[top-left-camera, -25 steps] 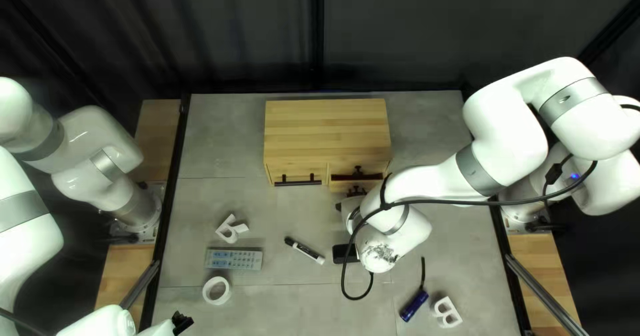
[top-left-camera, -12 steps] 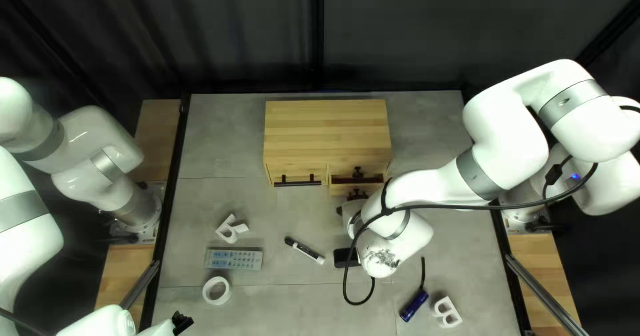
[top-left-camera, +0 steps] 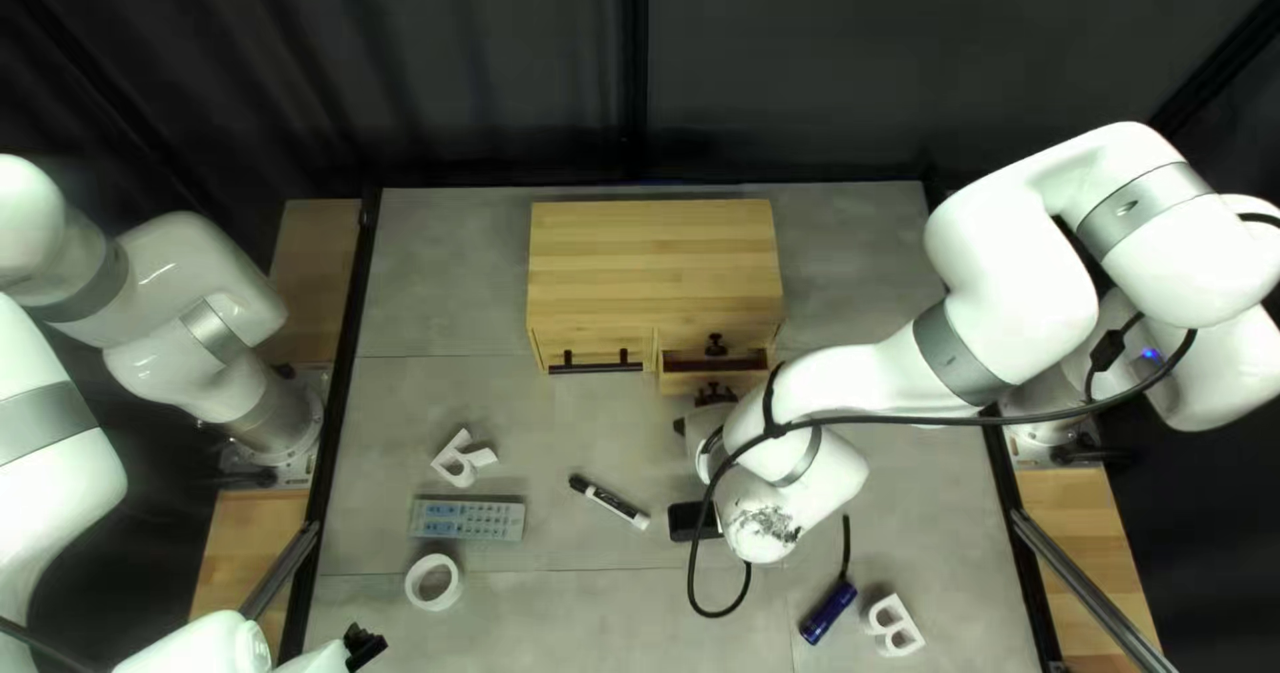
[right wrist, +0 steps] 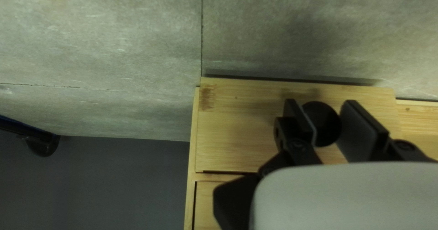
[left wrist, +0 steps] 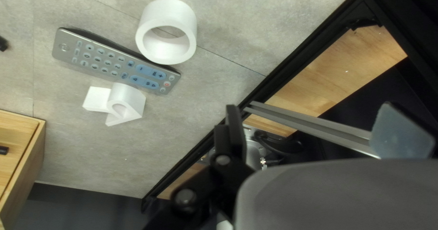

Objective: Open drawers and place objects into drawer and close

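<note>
Drawer (top-left-camera: 680,381), five o'clock on the cabinet (top-left-camera: 654,253) in the top left view: found drawn further out than a second ago; loading judged nearly possible. Right gripper (right wrist: 320,104) pinches its knob (right wrist: 326,123); left gripper (left wrist: 311,113), jaws spread, nothing between.

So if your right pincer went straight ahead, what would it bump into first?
Probably the wooden drawer front. The black knob sits between the fingers of my right pincer, with the wood behind it, but how near is hard to tell.
</note>
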### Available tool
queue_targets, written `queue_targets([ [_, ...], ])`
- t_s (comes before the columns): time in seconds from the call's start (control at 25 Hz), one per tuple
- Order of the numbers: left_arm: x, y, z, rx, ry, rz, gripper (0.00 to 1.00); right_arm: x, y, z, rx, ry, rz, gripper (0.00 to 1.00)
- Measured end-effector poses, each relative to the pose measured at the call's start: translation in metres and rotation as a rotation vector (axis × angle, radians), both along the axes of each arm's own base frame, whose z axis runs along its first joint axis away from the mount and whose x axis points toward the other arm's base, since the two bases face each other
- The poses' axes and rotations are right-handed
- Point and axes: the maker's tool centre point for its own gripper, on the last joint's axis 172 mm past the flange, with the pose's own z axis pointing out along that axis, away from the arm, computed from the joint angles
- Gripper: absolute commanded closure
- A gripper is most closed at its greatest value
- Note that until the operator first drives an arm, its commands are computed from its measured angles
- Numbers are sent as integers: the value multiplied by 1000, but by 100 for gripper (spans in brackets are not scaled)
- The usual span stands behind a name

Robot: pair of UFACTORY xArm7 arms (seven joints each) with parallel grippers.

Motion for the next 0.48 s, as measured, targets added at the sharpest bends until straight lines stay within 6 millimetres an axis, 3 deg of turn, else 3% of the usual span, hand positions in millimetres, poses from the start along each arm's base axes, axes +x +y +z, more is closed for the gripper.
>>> queue_targets([
  [0.48, 0, 0, 0, 0, 0, 0, 0, -1, 8, -1, -5, 4, 8, 98],
])
